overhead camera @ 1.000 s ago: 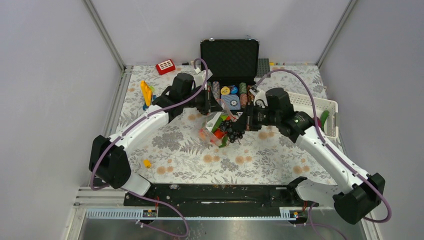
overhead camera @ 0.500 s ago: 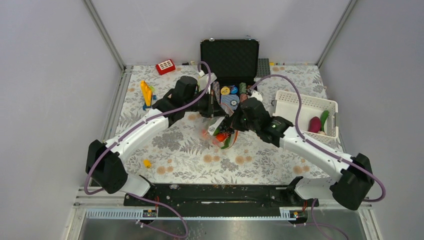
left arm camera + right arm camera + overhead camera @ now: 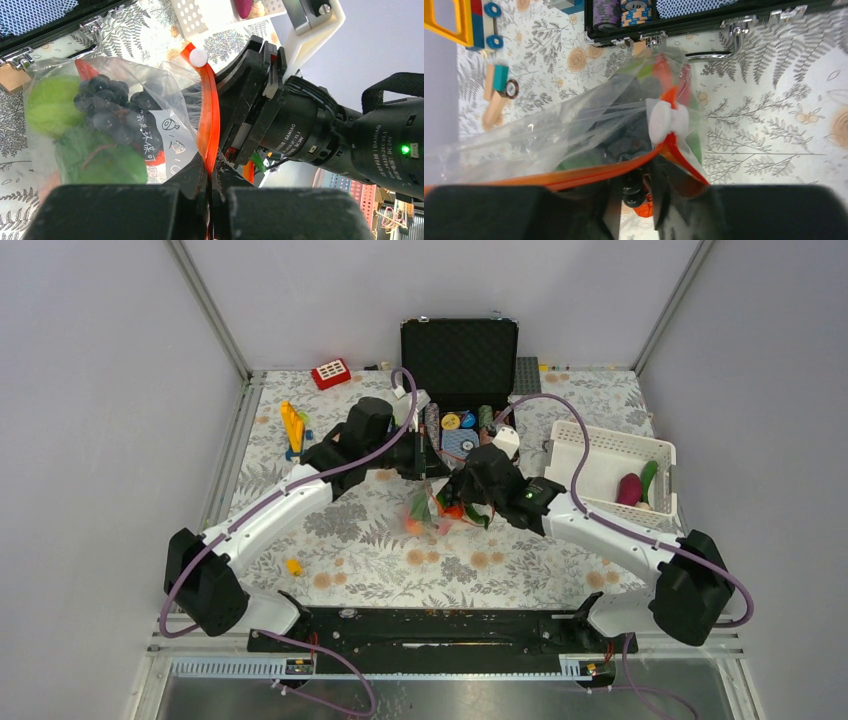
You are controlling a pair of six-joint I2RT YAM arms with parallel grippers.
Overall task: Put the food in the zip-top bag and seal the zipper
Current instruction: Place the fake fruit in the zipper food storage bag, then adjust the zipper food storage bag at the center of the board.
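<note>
Loading step: your left gripper (image 3: 210,172) is pinched tight on the zipper (image 3: 209,120), holding the zip-top bag (image 3: 165,95) over the floral tablecloth (image 3: 360,540), with grapes (image 3: 107,107) inside. Your right gripper (image 3: 636,200) sits at the mouth, jaws slightly parted, gripping nothing visible. Next, I'd judge: fetch food (image 3: 630,487) from the white basket (image 3: 600,445). Grey walls (image 3: 100,390) surround.

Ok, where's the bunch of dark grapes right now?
The grapes are inside the clear bag, seen in the left wrist view left of the orange zipper strip, next to a light green toy.
</note>
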